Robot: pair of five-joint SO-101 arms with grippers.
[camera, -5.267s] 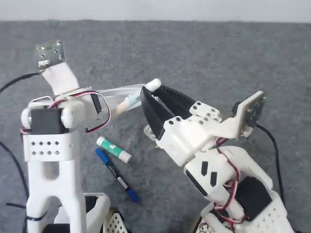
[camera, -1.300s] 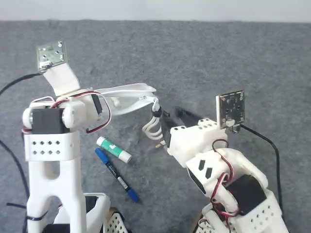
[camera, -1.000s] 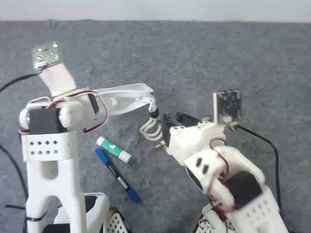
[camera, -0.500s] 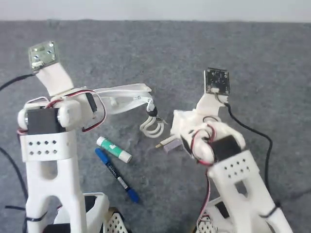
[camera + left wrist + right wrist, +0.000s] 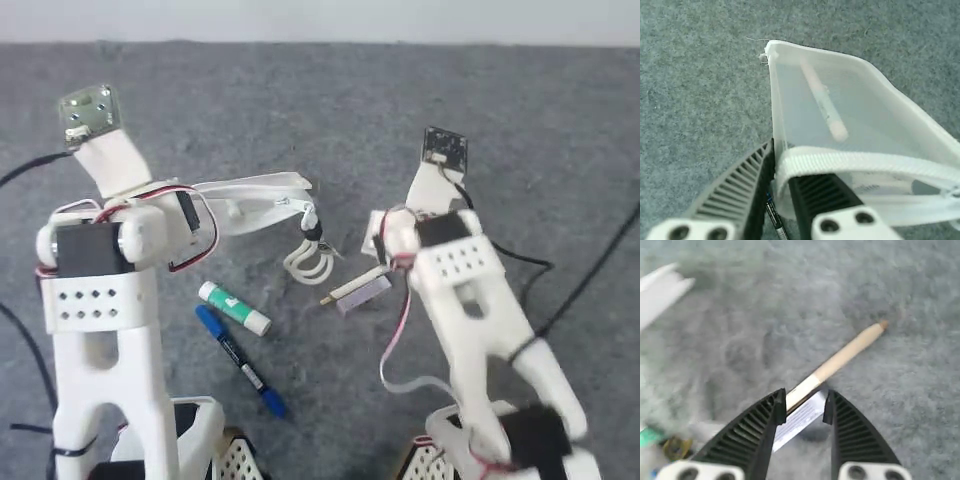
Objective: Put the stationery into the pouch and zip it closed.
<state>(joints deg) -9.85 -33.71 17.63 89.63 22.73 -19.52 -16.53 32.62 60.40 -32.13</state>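
A grey carpet (image 5: 500,120) covers the table. The left gripper (image 5: 782,164) is clamped on the webbing rim of the pouch (image 5: 865,115), which is held up beside the left arm with 1 pen (image 5: 822,102) seen through its mesh. The pouch is judged light and floppy, so its stiffer rim is the best place for a hold. The right gripper (image 5: 804,401) is spread above the carpet, with its jaws to either side of a pencil (image 5: 850,352) and a white block (image 5: 797,422) that lie touching. The pencil is judged thin, stiff, light and apt to roll, so it is best taken near its middle, clear of the block. Near the left arm's base, a glue stick (image 5: 233,307) and a blue pen (image 5: 240,362) lie just beside each other. Both are smooth and round and may slip if pinched near an end.
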